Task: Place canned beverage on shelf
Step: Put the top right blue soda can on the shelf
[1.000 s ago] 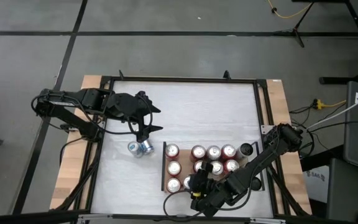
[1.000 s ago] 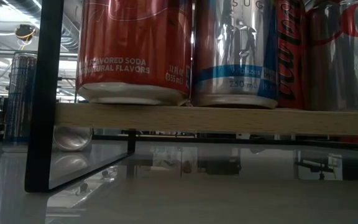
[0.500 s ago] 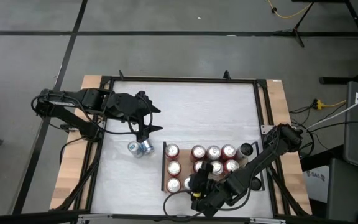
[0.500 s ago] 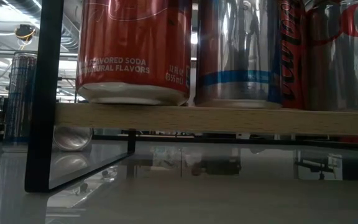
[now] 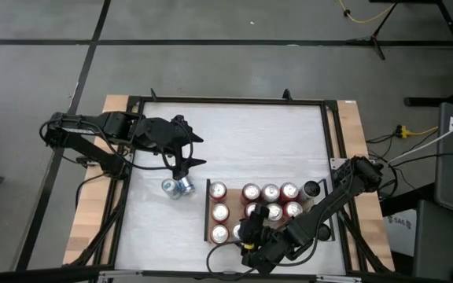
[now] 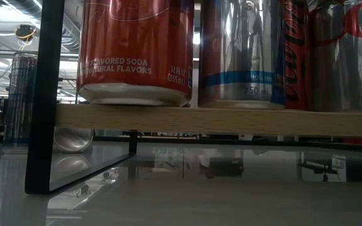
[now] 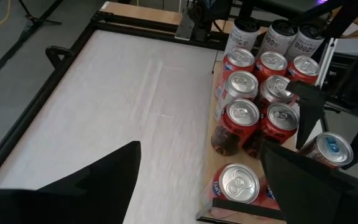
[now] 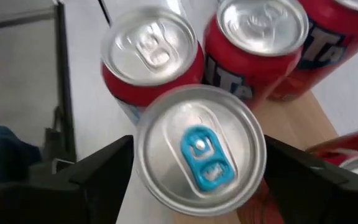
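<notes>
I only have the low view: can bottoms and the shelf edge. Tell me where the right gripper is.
Observer: The right gripper is directly over an upright silver can with a blue tab, next to red cans on the shelf.
Operator: Now report the left arm.
Observer: The left gripper hovers over the white tabletop off the shelf's left end, with its fingers open and empty.
Operator: Check the shelf end farthest from it.
Observer: Three white cans stand there.
</notes>
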Controlling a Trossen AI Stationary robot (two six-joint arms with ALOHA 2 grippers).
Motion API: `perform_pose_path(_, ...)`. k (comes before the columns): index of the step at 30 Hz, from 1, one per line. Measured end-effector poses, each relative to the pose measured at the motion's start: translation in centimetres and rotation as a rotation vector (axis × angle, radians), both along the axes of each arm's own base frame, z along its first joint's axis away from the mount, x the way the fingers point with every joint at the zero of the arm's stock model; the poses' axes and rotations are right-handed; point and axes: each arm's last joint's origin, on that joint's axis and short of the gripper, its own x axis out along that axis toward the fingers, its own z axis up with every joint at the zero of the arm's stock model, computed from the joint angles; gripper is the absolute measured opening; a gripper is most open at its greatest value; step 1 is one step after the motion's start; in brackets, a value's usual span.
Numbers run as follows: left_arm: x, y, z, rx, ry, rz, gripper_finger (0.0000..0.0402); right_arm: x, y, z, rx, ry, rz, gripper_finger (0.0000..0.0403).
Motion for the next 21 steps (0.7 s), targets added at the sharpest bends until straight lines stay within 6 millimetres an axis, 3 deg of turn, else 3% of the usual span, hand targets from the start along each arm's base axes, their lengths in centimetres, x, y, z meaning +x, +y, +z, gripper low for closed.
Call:
perform_pose_path(12,0.0,0.0,0.0,0.0,0.0,0.0,0.0322,0.3,0.2,1.4,0.02,-0.036,0.009,0.0328)
perform_pose_path(21,0.0,0.0,0.0,-0.001,0.0,0.0,0.0322,0.3,0.3,1.4,-0.075,-0.014,0.127,0.0328)
